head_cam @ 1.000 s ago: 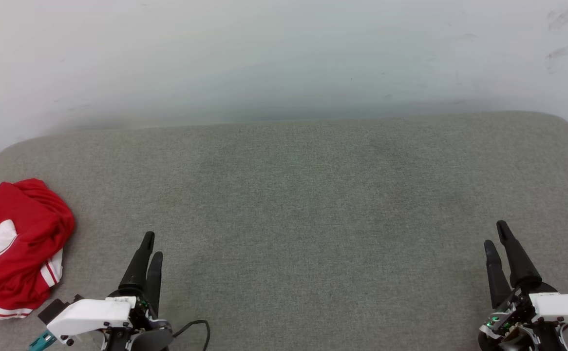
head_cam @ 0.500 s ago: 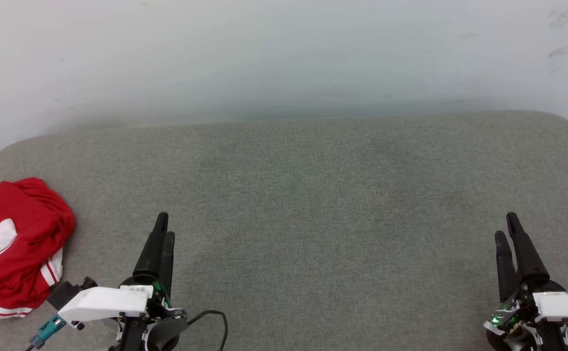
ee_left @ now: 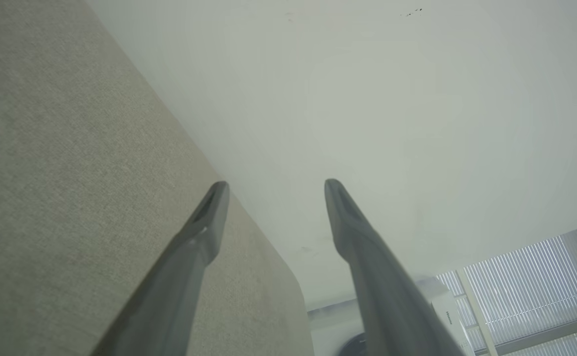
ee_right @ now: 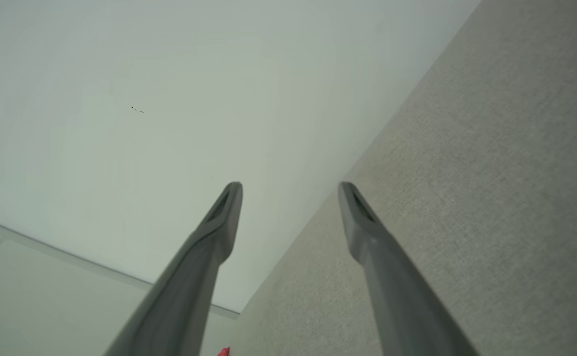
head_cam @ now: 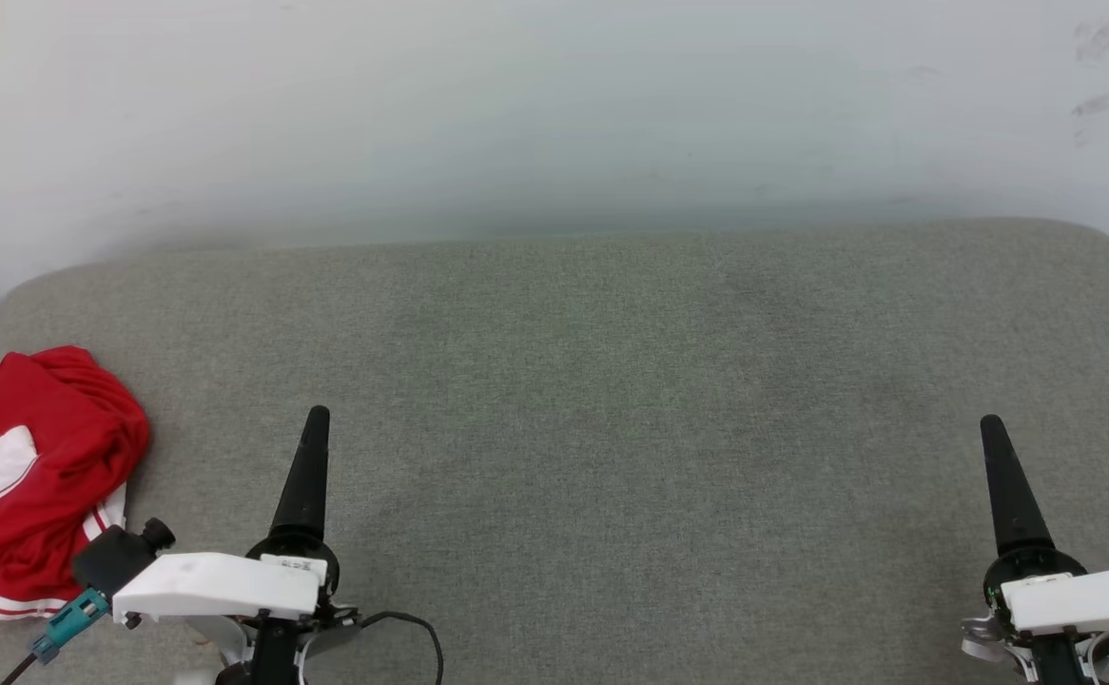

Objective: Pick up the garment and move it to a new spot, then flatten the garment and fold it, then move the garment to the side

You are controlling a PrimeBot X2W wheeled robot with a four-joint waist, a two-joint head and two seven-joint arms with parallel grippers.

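Note:
The garment (head_cam: 36,476), bright red with white panels and striped trim, lies crumpled at the far left edge of the grey cushion (head_cam: 612,400). A small red tip of the garment (ee_right: 223,352) peeks in at the bottom of the right wrist view. My left gripper (head_cam: 315,419) hovers low to the right of the garment, apart from it. Its fingers overlap edge-on in the head view, but the left wrist view shows my left gripper (ee_left: 274,190) open and empty. My right gripper (head_cam: 992,426) stands at the lower right, and the right wrist view shows it (ee_right: 289,192) open and empty.
A pale wall (head_cam: 554,114) rises right behind the cushion's back edge. The cushion's rounded corners fall away at the left and right. A black cable (head_cam: 412,633) loops by the left wrist. A window blind (ee_left: 531,277) shows beyond the cushion's end.
Both grippers have risen a little and rolled, so their two fingers now line up edge-on in the head view. The garment has stayed where it was.

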